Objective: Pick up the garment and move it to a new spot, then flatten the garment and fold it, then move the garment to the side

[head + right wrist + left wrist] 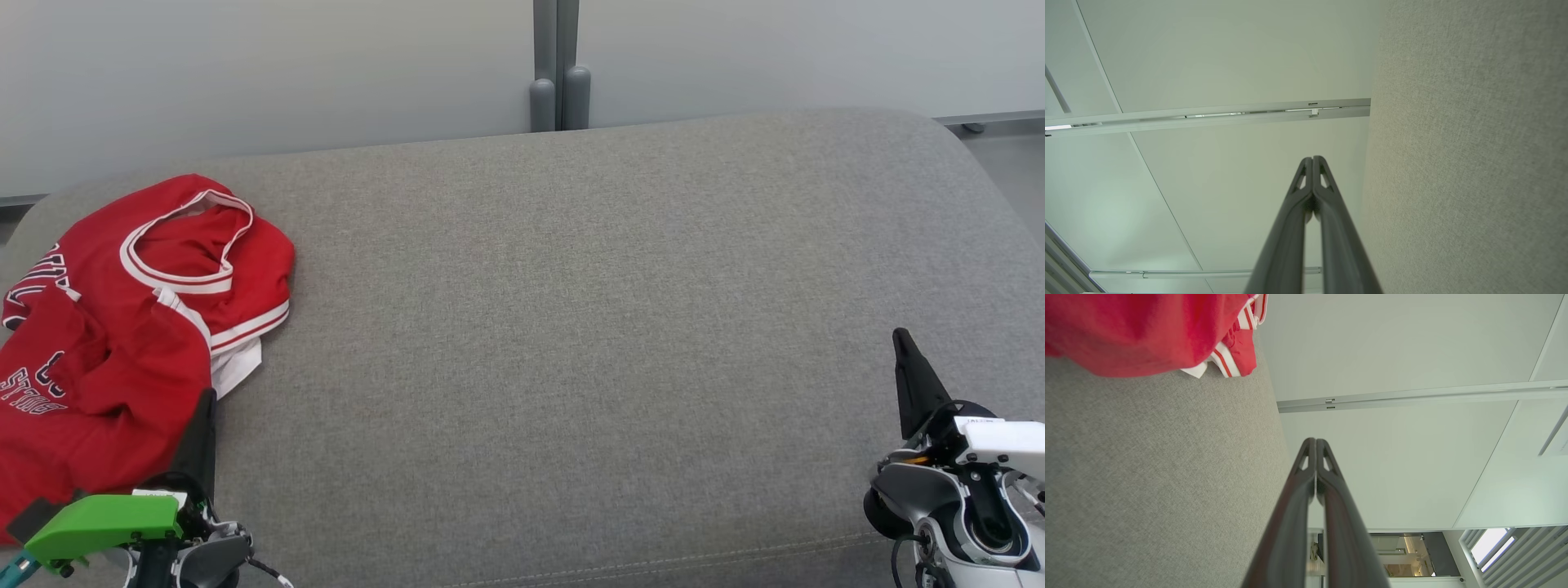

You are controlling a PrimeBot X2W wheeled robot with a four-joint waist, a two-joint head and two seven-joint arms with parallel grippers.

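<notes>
At the far left of the padded grey fabric cushion (571,327), the red jersey with white-striped trim and white-edged dark lettering (106,351) lies in a crumpled heap. Its collar opening is turned up and one sleeve hem pokes out toward the middle. By my reading the task is at its very start. The jersey is neither lifted nor spread nor folded, so the pickup, the move to a new spot, the flattening, the folding and the final shift aside are all left to do. The wide bare stretch of cushion to the right looks like the natural place to carry it.

I have the left pincer (207,402) low at the near-left corner, fingers pressed together and pinching nothing, pointing away from me along the jersey's right edge. From the head view I cannot say for sure whether its tip brushes the cloth. The left wrist view suggests it stands just beside the heap, aimed past it at the pale wall (1392,343). The right pincer (901,336) sits at the near-right corner, well apart from the jersey, likewise pressed together and empty, its fingers tilted up over bare cushion.
</notes>
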